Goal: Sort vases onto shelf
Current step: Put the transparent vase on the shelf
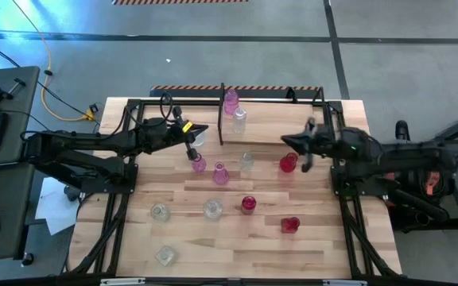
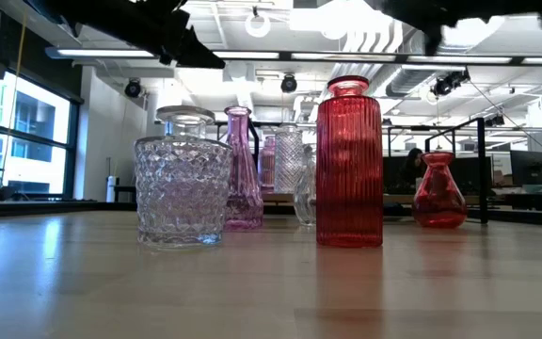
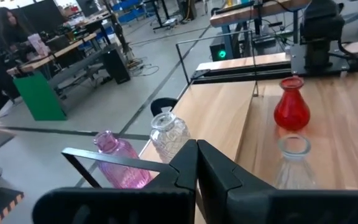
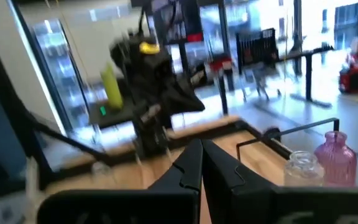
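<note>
- Two vases (image 1: 234, 110) sit on the shelf (image 1: 270, 99); the rest are hard, slick, breakable glass.
- Both pincers, left pincer (image 1: 203, 129) and right pincer (image 1: 286, 141), are pinched together and empty.
- Red vase (image 1: 288, 163) just below the right pincer: I'd grab its narrow neck.

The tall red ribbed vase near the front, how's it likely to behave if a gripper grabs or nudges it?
The red vase looks like glass: probably rigid, breakable and slick. It stands tall on a narrow base, so a high nudge may tip it.
</note>
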Robot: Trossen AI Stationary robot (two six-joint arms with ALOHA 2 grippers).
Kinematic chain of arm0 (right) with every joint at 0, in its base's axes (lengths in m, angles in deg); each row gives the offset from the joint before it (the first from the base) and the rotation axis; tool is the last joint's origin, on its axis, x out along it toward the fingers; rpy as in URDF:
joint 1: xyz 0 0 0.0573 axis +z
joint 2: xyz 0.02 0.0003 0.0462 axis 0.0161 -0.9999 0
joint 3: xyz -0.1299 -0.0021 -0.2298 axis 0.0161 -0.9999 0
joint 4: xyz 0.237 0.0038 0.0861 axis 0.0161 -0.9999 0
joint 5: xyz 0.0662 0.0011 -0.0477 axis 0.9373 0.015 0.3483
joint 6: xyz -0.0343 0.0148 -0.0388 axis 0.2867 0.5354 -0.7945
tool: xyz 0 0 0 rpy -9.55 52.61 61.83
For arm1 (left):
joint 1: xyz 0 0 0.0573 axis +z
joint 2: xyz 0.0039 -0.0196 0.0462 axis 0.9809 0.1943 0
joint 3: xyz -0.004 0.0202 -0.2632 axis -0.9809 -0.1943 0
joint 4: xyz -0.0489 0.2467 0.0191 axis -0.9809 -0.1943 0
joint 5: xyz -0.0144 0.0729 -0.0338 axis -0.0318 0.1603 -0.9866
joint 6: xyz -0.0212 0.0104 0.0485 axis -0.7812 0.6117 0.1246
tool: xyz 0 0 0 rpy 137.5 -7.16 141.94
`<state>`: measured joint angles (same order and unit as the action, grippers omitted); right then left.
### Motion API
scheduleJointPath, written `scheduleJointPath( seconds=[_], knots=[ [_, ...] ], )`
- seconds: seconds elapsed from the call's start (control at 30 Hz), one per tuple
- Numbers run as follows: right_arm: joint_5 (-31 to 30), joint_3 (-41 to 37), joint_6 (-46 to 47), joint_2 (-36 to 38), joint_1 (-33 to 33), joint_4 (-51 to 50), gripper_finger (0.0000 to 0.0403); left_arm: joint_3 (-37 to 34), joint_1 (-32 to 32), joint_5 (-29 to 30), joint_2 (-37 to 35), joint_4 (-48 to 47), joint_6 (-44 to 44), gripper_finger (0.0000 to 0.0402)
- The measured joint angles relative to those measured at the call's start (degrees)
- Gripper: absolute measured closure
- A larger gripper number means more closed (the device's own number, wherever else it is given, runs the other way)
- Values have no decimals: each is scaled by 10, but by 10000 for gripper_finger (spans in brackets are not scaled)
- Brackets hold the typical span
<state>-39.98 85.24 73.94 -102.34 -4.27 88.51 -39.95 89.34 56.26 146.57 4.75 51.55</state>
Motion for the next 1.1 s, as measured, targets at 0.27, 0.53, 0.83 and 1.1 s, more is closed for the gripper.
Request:
scheduleJointPath(
  seconds=[0.27, 0.53, 0.83, 1.1],
  knots=[
    [-70, 266, -140, -237, -1, -139, 402, 0, 0, -7, 0, -3, -1, 401],
    [-107, 459, -273, -415, -31, -295, 402, 0, -1, -8, 0, -4, -47, 401],
    [0, 615, -265, -561, -140, -518, 392, 0, -1, -8, 0, -32, -60, 401],
    [59, 664, -287, -617, -209, -546, 290, 0, -1, -8, 0, -37, -61, 401]
  ],
)
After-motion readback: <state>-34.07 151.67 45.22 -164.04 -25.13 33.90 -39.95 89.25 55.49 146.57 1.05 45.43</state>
